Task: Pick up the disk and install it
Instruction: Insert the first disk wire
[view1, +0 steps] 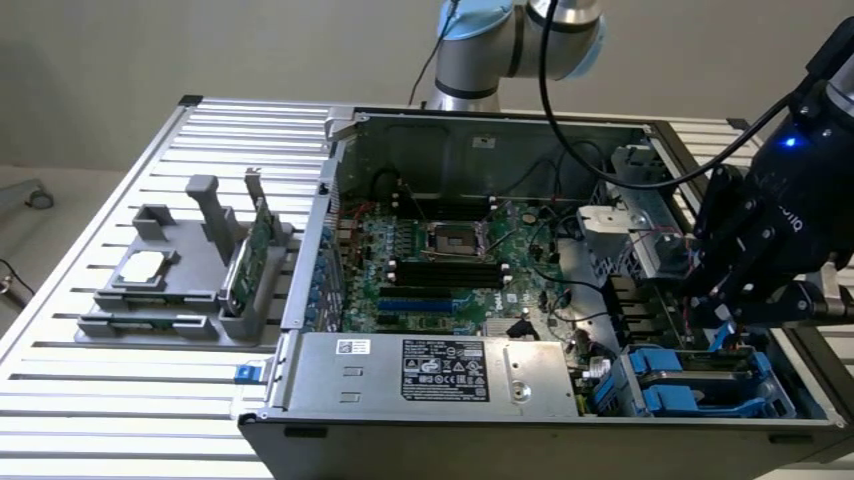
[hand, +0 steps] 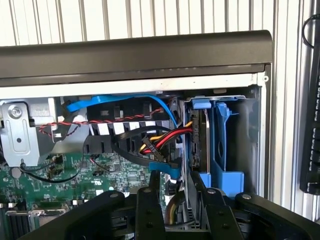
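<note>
even, soft indoor light falls on my work, the slatted table glaring pale, the case interior below my gripper dim and shadowed, my own dark fingers close and slightly blurred.

plain beige wall behind a ribbed metal table.

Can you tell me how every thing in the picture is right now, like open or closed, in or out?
Computer case: lying flat, side panel off, insides showing.
Disk: standing on edge in the blue drive bay, at the corner of the case.
Pincer: hovering by the cables beside the drive bay, holding nothing.
Green circuit card: standing upright in the grey holder, outside the case.
Silver chip: lying flat on that holder.
</note>
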